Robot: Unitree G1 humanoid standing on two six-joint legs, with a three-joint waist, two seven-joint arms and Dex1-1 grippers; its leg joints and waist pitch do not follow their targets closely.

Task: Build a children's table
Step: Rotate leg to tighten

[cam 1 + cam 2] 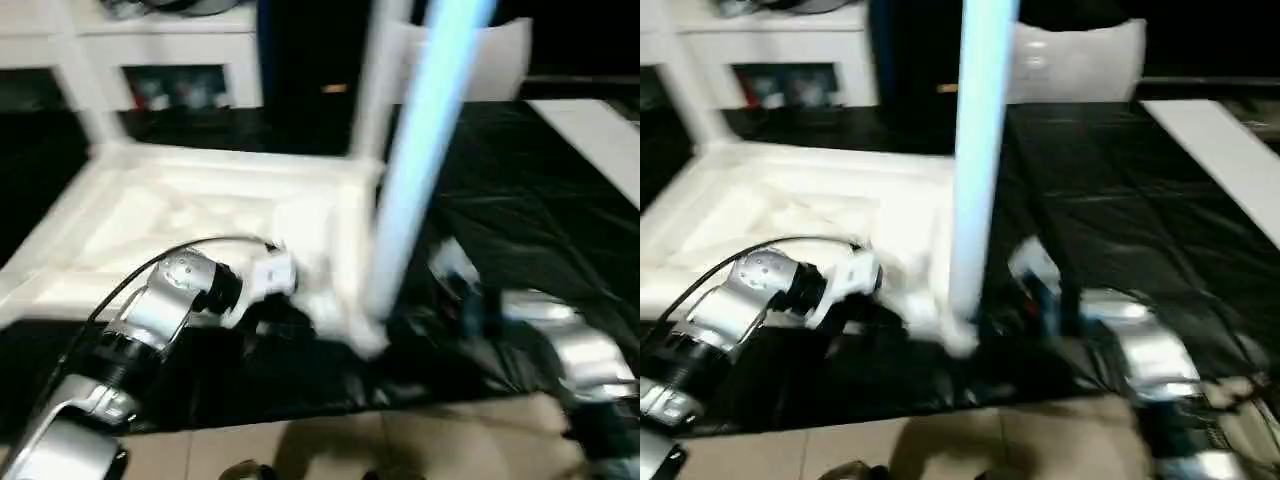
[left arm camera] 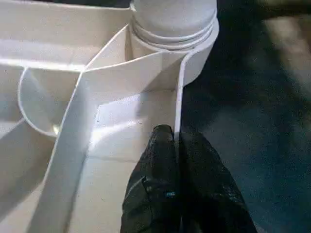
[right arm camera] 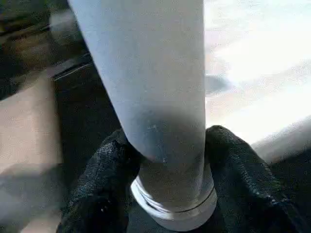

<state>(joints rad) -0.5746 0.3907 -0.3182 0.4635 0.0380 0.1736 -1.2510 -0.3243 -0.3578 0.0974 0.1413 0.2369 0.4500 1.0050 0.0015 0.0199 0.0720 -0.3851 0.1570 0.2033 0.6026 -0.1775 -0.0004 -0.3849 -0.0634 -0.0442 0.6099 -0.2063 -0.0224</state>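
Note:
The children's table top (image 1: 130, 215) lies upside down on black cloth, its ribs facing up. A long white leg (image 1: 415, 170) stands upright in the near right corner socket (image 2: 175, 29). My left gripper (image 2: 176, 138) is shut on the thin rim wall just beside that socket. My right gripper (image 3: 165, 141) is closed around the leg's lower end (image 3: 160, 97), one black finger (image 3: 104, 170) on each side, just above the collar. Another leg (image 1: 372, 80) rises from the far right corner.
Black cloth (image 1: 520, 200) covers the work table to the right of the top. A white shelf unit (image 1: 160, 45) stands behind it. A white board (image 1: 1225, 150) lies at the far right. Bare tan floor (image 1: 400, 440) runs along the near edge.

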